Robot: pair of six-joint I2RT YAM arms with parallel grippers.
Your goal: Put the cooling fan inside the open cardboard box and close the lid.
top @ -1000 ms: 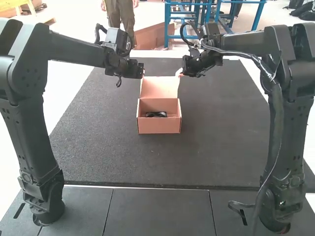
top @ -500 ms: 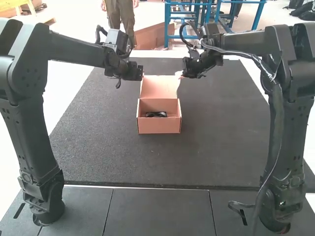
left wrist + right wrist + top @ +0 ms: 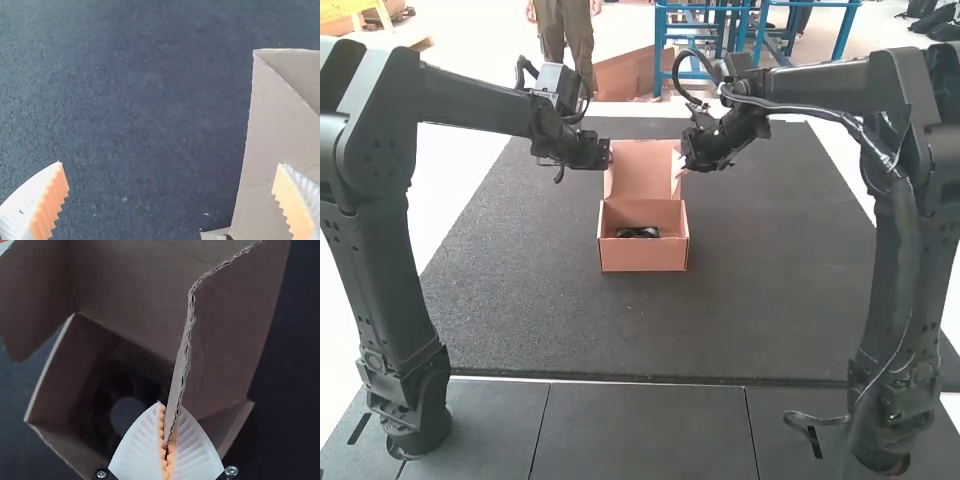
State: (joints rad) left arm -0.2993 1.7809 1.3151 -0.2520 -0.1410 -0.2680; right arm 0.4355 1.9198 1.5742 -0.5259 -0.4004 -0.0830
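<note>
The cardboard box stands open mid-mat, its lid raised at the far side. The black cooling fan lies inside, and it is dimly seen in the right wrist view too. My right gripper is at the lid's right edge. In the right wrist view this gripper is shut on the lid's side flap. My left gripper hangs at the lid's left top corner. It is wide open, with one fingertip against the lid.
A black mat covers the table, with bare white surface to its left. Both arms stretch in from the sides above the box's far end. Free mat lies in front of the box and on both sides of it.
The right gripper has moved back toward me and slightly down, holding the flap, and the lid now stands more upright. The left gripper has dropped a little toward the lid's corner.
</note>
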